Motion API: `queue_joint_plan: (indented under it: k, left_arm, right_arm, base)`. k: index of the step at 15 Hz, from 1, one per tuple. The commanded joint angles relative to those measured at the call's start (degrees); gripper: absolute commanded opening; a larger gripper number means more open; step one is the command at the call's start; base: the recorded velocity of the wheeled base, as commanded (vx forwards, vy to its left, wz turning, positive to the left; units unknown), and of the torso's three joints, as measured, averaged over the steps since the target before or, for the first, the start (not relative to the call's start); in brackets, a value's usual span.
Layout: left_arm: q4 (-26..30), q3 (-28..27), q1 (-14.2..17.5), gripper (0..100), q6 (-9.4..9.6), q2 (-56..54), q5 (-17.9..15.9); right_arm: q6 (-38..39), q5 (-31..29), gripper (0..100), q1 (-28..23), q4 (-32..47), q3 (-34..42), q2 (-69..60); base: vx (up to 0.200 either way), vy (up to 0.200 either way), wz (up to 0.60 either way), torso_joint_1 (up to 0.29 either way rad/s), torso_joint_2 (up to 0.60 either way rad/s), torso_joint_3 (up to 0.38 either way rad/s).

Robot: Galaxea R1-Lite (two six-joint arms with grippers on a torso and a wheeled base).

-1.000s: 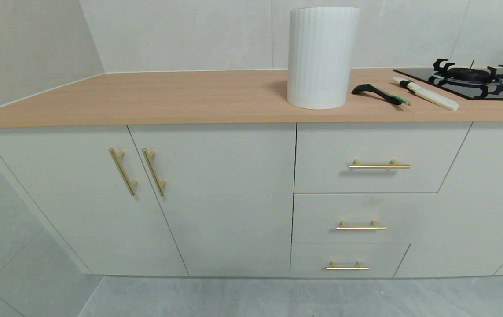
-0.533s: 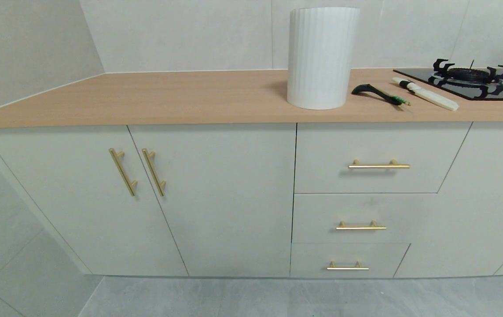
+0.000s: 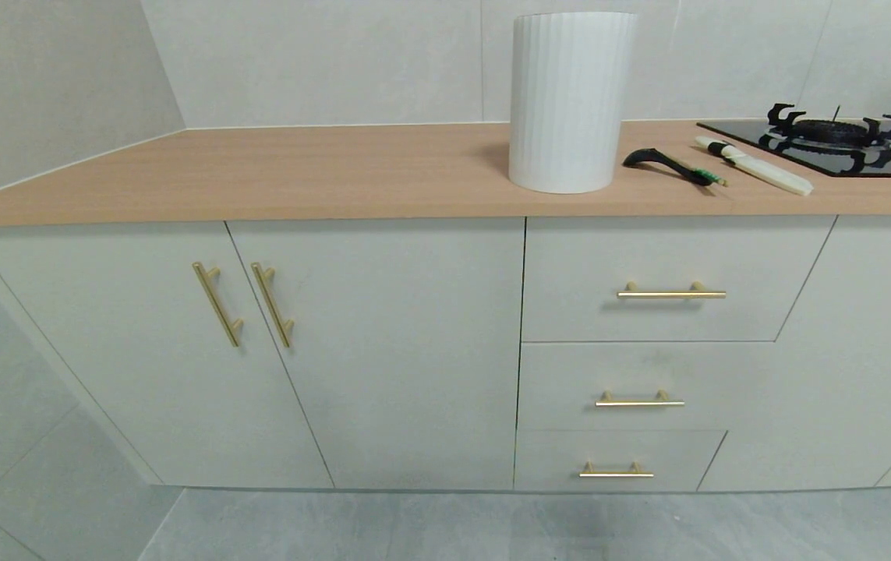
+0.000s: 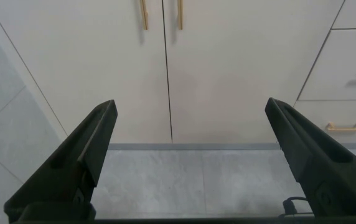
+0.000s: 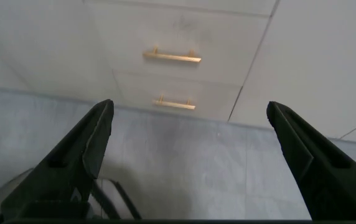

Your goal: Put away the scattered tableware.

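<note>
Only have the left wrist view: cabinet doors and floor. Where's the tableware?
Observer: In the head view, a black utensil with a green end lies on the wooden countertop, just right of a tall white ribbed container.
Operator: Anything else loose?
Observer: A long white utensil with a black band lies between that one and the black gas hob.
Operator: Right arm?
Observer: The right gripper is down low, facing the gold-handled lower drawers. Its fingers are spread with nothing between them.

White ribbed holder (image 3: pixel 572 101), black utensil (image 3: pixel 662 162), tan countertop (image 3: pixel 297 171), gold handles (image 3: pixel 671 294)
</note>
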Motion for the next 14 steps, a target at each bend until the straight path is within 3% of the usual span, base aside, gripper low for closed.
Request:
queue_joint_plan:
  k: [1,7,9,10,14]
  left_arm:
    - [0.0,0.0,0.0,100,0.0,0.0,0.0]
    - [0.0,0.0,0.0,100,0.0,0.0,0.0]
    - [0.0,0.0,0.0,100,0.0,0.0,0.0]
    - [0.0,0.0,0.0,100,0.0,0.0,0.0]
    - [0.0,0.0,0.0,100,0.0,0.0,0.0]
  right_arm:
    - [0.2,-0.3,100,2.7,-5.8,-3.9,18.1]
    - [0.3,-2.2,100,4.1,-16.6,-13.4,46.4]
    - [0.3,-2.2,100,4.3,-19.4,-13.9,49.5]
    - [0.2,-2.2,100,4.8,-26.2,-16.1,58.4]
    - [0.6,-2.2,100,4.8,-30.2,-18.4,66.9]
  base:
    - [0.0,0.0,0.0,0.0,0.0,0.0]
    - [0.0,0.0,0.0,0.0,0.0,0.0]
    - [0.0,0.0,0.0,0.0,0.0,0.0]
    - [0.0,0.0,0.0,0.0,0.0,0.0]
    - [0.0,0.0,0.0,0.0,0.0,0.0]
